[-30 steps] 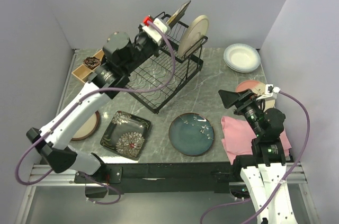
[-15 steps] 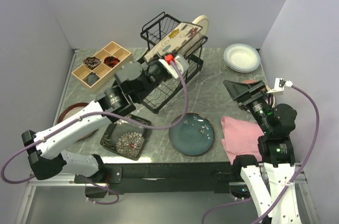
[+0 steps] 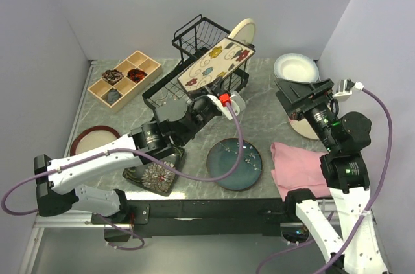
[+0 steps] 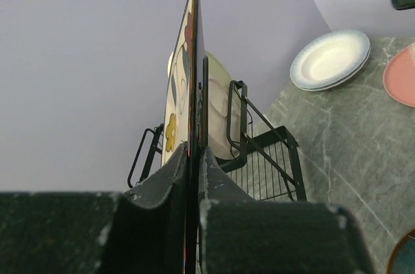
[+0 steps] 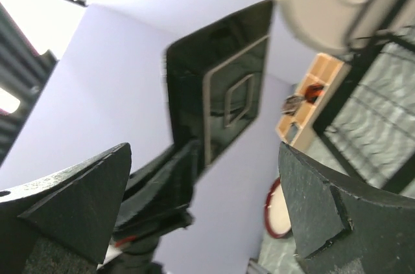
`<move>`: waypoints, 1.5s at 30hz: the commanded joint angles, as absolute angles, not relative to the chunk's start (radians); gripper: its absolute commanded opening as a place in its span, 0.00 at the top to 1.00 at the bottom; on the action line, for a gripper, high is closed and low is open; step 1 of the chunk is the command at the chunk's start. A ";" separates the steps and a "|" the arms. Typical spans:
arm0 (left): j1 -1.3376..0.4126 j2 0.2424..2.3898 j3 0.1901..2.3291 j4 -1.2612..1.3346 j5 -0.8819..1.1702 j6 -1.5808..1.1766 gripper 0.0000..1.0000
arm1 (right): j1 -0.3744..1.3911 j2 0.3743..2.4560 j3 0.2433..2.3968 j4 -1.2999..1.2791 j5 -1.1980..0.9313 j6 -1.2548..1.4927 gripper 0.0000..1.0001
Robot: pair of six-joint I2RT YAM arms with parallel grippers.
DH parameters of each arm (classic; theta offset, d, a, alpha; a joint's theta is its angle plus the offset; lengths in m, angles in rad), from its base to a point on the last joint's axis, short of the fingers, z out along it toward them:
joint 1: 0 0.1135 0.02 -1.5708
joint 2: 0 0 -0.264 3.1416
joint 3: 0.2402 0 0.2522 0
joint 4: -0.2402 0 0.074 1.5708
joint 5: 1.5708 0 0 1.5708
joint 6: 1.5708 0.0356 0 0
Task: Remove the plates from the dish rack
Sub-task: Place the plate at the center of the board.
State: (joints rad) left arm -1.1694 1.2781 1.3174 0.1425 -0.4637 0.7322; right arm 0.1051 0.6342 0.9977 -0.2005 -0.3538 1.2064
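The cream square plate (image 3: 217,67) with coloured flowers hangs tilted in front of the black wire rack (image 3: 196,33), where one round cream plate (image 3: 242,30) stands upright.

I observed a grey-green marbled table top (image 3: 266,92) enclosed on three sides by plain pale lilac walls: back wall (image 3: 130,2), left wall (image 3: 39,60) and right wall (image 3: 376,28). Lighting was soft and even, and shadows were faint. Below the table's near edge I noted a dull grey floor (image 3: 194,254).
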 commanded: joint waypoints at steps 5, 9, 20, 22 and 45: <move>-1.215 1.226 1.359 0.456 -0.551 0.913 0.99 | 0.239 0.728 1.063 -0.124 -0.302 1.213 0.00; -1.255 1.224 1.351 0.469 -0.586 0.962 0.99 | 0.330 0.765 1.068 -0.088 -0.276 1.232 0.00; -1.324 1.227 1.321 0.494 -0.638 1.022 0.99 | 0.534 0.821 1.130 -0.080 -0.104 1.212 0.00; -1.328 1.227 1.316 0.489 -0.638 1.017 0.99 | 0.552 0.833 1.128 -0.066 -0.097 1.215 0.00; -1.430 1.338 1.226 0.601 -0.744 1.158 0.99 | 0.594 0.905 1.101 -0.091 -0.002 1.193 0.34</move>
State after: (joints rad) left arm -1.4040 1.3640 1.1961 0.3992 -0.7399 1.0351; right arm 0.5850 0.9390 1.1103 -0.1188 -0.0296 1.2064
